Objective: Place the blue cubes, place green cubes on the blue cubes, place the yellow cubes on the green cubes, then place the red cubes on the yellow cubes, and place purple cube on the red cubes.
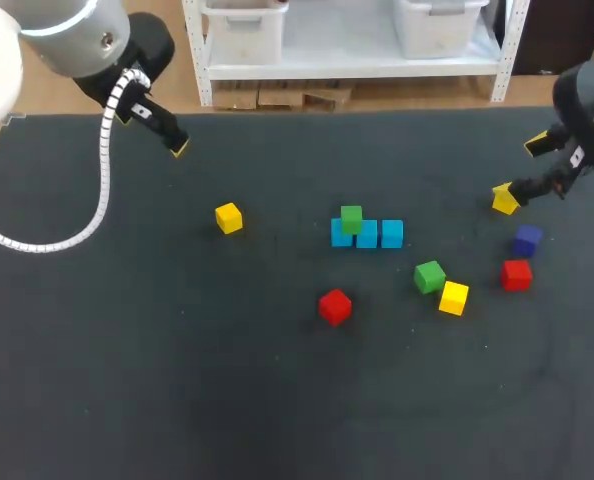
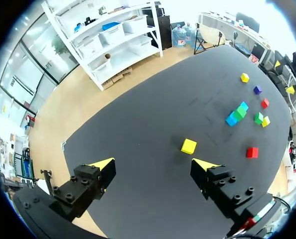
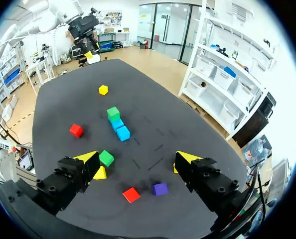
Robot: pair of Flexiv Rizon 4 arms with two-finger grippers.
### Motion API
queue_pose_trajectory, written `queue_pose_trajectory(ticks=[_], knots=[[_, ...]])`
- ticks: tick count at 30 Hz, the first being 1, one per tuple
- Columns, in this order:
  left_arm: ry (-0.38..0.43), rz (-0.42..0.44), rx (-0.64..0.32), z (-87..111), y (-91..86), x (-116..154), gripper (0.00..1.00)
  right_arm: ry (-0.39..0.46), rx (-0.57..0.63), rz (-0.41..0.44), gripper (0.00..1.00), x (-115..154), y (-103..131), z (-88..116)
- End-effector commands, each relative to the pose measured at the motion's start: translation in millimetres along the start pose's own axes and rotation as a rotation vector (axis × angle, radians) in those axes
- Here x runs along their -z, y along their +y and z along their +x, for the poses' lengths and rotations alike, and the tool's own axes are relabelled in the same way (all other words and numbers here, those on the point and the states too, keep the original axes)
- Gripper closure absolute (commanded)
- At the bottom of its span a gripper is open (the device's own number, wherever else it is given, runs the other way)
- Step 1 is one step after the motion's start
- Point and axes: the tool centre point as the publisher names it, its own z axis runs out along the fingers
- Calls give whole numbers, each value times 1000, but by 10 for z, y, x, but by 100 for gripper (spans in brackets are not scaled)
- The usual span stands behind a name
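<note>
Three blue cubes [image 1: 367, 234] lie in a row mid-table, and a green cube [image 1: 351, 218] sits across the left and middle ones. A second green cube [image 1: 429, 276] touches a yellow cube [image 1: 454, 297]. Another yellow cube [image 1: 229, 217] lies at the left and a third [image 1: 504, 200] at the right, close under my right gripper [image 1: 519, 168]. One red cube [image 1: 334, 306] is near the front, the other [image 1: 516, 274] beside the purple cube [image 1: 527, 239]. My right gripper [image 3: 138, 158] is open and empty above the purple cube [image 3: 160, 188]. My left gripper [image 2: 154, 164] is open and empty, high at the far left.
The black table [image 1: 177, 380] has wide bare areas at the front and left. My left arm's white cable [image 1: 102, 190] loops over the far left of the table.
</note>
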Motion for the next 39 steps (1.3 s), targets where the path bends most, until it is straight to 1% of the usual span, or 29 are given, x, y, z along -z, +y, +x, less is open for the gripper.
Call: queue_pose_trajectory(ticks=[1, 7, 9, 11, 13, 15, 17, 19, 24, 26, 28, 32, 34, 39], knots=[[1, 3, -1, -9, 10, -2, 0, -2, 0, 1, 0, 3, 3, 8], [1, 3, -1, -9, 10, -2, 0, -2, 0, 1, 0, 3, 3, 8], [1, 3, -1, -9, 10, -2, 0, 20, 22, 13, 0, 8, 30, -42], [1, 3, -1, -9, 10, -2, 0, 64, 39, 34, 0, 21, 56, -74], [1, 3, -1, -9, 10, -2, 0, 71, 54, 42, 0, 44, 70, -86], [1, 3, -1, -9, 10, -2, 0, 103, 72, 67, 0, 114, 66, -92], [1, 3, -1, -9, 10, -2, 0, 106, 79, 84, 0, 221, 26, -85], [1, 3, -1, -9, 10, -2, 0, 142, 98, 112, 0, 323, 1, -95], [1, 3, -1, -9, 10, -2, 0, 205, 153, 146, 0, 497, 49, -134], [1, 3, -1, -9, 10, -2, 0, 222, 175, 139, 0, 535, 76, -131], [1, 3, -1, -9, 10, -2, 0, 228, 199, 115, 0, 566, 110, -118], [1, 3, -1, -9, 10, -2, 0, 281, 252, 106, 0, 588, 191, -77], [1, 3, -1, -9, 10, -2, 0, 297, 268, 100, 0, 585, 247, -56], [1, 3, -1, -9, 10, -2, 0, 318, 285, 69, 0, 507, 303, 32]])
